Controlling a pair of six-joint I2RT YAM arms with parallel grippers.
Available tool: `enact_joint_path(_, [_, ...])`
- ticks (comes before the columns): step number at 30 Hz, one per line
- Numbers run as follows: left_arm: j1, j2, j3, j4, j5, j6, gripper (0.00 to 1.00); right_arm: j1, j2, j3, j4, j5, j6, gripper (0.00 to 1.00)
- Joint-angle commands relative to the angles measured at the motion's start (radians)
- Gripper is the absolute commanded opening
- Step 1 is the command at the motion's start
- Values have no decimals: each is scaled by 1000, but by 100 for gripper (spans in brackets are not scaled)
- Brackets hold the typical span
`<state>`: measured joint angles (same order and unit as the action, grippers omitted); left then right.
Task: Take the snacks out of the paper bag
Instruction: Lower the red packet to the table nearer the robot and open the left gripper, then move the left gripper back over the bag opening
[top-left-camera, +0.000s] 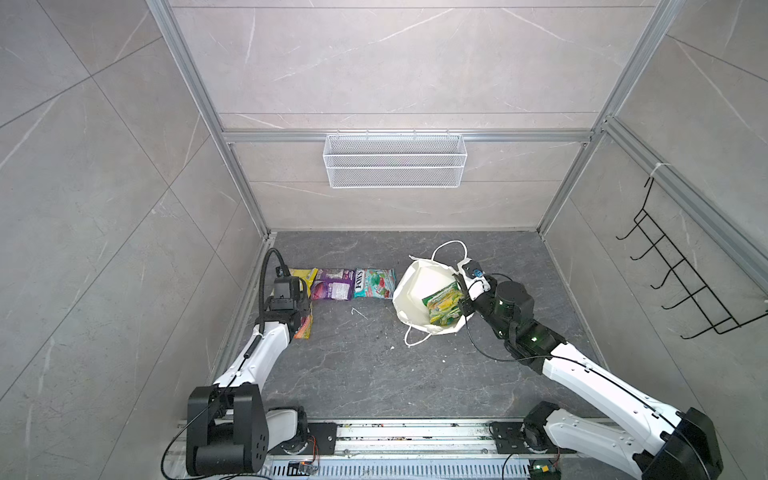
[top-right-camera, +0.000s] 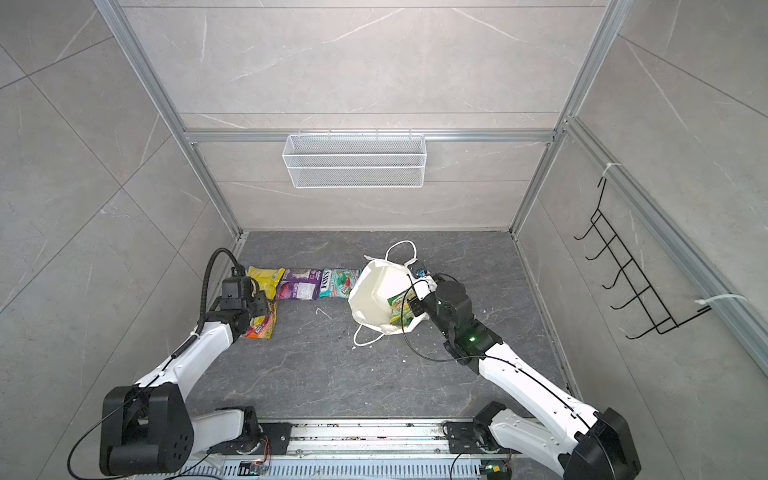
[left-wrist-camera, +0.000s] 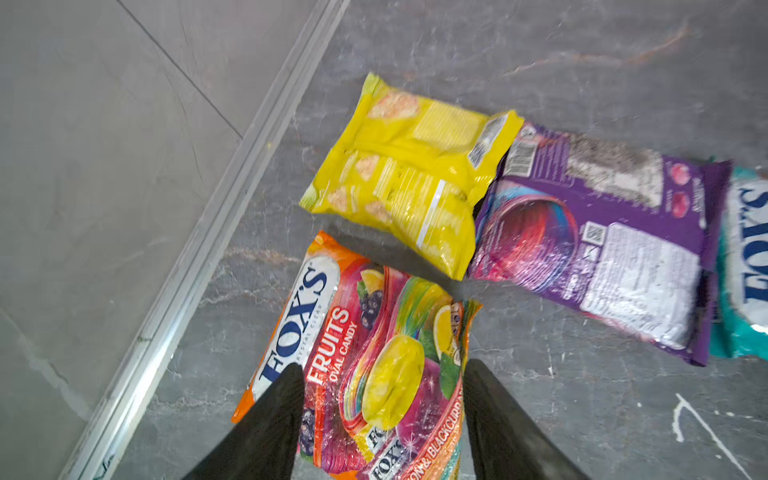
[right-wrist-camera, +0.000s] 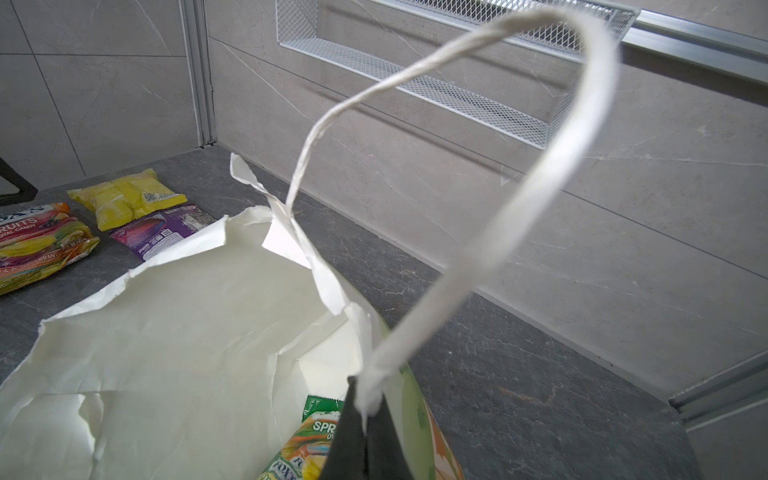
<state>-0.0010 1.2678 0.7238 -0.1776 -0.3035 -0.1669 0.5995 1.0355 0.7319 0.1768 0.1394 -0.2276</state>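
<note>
A: We get bright, even light in both top views; shadows on the bench (top-left-camera: 374, 374) are faint and soft-edged.
B: And we see the wide lens splaying the frame posts (top-left-camera: 210, 106) outward near the edges.
A: In the left wrist view we find glare streaking the orange-red packet (left-wrist-camera: 374, 353), while the purple packet (left-wrist-camera: 602, 249) shines along its wrinkles. A darker shadow lies under the yellow packet (left-wrist-camera: 407, 174).
B: In the right wrist view the cord handle (right-wrist-camera: 540, 199), close to the lens, looks soft to us. The paper bag (right-wrist-camera: 187, 332) is nearly washed out inside, and the right end effector (right-wrist-camera: 361, 399) reads as a dark, detail-free shape.
</note>
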Motion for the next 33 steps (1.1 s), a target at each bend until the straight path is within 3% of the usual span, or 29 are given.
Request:
enact_joint_path(1, [8,45,-1,-2,78,-47,63,-5,-24,-5,13,-17,22,0])
enact_joint_path(10, [23,258,52,2,70,-2,61,-5,-31,-10,13,-14,20,0])
enact_joint_path(15, [27,296,74,-22,34,-3,61,-6,-29,0,-1,-24,15,0])
enact_joint_path(21, [21,161,51,-18,2,-14,64,-6,-25,16,-40,-82,-3,0])
enact_joint_path(25, [-12,26,42,-18,53,-22,69,-5,-24,26,-61,-106,-5,0])
enact_joint_path(33, [-289,-220,47,70,136,8,65,15,-36,27,-146,-189,-60,0])
